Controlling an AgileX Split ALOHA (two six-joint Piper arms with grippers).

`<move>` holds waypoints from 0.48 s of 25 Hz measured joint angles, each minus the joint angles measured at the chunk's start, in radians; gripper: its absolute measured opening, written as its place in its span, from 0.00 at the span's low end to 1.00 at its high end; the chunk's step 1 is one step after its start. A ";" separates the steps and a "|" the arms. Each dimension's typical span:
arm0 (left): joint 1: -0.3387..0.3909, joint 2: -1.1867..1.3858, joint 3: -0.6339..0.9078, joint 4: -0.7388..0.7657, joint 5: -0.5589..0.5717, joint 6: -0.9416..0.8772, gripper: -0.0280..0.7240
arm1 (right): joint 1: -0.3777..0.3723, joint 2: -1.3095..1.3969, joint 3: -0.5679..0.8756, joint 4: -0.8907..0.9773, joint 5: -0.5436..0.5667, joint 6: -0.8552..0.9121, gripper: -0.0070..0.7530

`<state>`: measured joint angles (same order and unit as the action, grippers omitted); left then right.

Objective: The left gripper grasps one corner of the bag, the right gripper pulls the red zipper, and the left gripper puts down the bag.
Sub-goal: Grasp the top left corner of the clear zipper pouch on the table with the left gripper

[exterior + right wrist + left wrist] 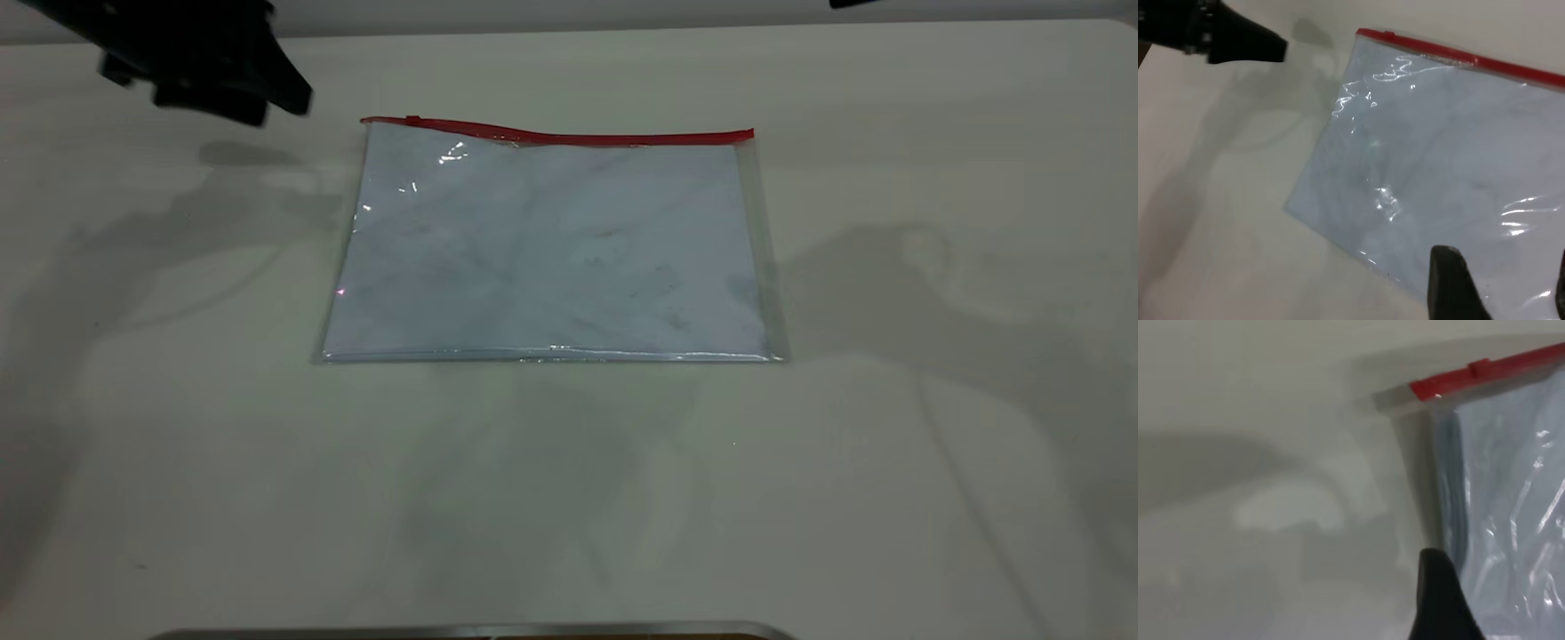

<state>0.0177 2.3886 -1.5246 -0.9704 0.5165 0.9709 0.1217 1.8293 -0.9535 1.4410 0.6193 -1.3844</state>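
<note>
The bag lies flat mid-table, its red zipper along the far edge. My left gripper hovers off its far-left corner, not touching; it is open. My right gripper hangs open over the bag.

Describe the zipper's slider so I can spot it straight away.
Find the clear bag lying flat mid-table, then its red zipper along the far edge. The slider is the small raised red bump near that strip's left end, by the corner closest to the left tool.
</note>
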 joint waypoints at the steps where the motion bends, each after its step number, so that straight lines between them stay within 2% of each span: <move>1: 0.000 0.038 -0.037 -0.013 0.015 0.004 0.71 | 0.000 0.003 -0.001 0.000 0.000 0.000 0.56; 6: -0.012 0.178 -0.179 -0.052 0.053 0.039 0.71 | 0.000 0.004 -0.001 0.004 0.003 -0.002 0.56; 12: -0.033 0.273 -0.263 -0.168 0.104 0.142 0.71 | 0.000 0.004 -0.002 0.004 0.033 -0.002 0.56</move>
<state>-0.0154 2.6617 -1.7871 -1.1380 0.6207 1.1124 0.1217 1.8336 -0.9557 1.4451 0.6519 -1.3865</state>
